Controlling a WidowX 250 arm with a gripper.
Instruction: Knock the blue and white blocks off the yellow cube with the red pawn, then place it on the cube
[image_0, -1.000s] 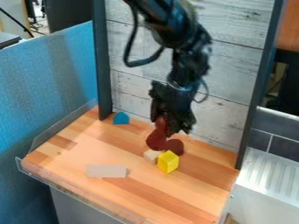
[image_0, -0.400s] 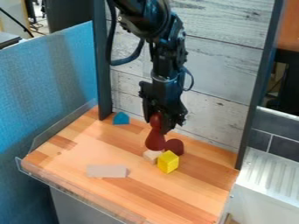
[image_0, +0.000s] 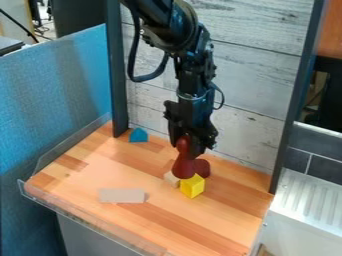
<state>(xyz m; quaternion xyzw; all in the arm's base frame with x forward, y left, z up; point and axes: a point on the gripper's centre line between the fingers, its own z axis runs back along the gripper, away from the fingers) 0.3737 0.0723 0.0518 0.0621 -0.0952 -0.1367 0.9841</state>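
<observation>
Gripper (image_0: 190, 148) grasps a red pin (image_0: 183, 166) towards the wooden surface's back edge (image_0: 248, 175); sideways drift could shove the yellow block (image_0: 192, 187).

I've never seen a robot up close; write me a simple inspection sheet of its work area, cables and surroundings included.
Surface: wooden tabletop with a clear rim along its left and front edges.
Things in hand: dark red pin-shaped piece, upright, narrow end in the gripper.
Clutter: yellow block, small pale wooden block and dark red rounded piece by the pin's base, contact unclear; flat pale block nearer the front; blue block towards the back.
Gripper: black gripper over the back half, pointing down, closed on the pin.
Cables: black cable looping beside the arm, above the table.
Surroundings: plank-patterned back panel; blue partition at left.
</observation>
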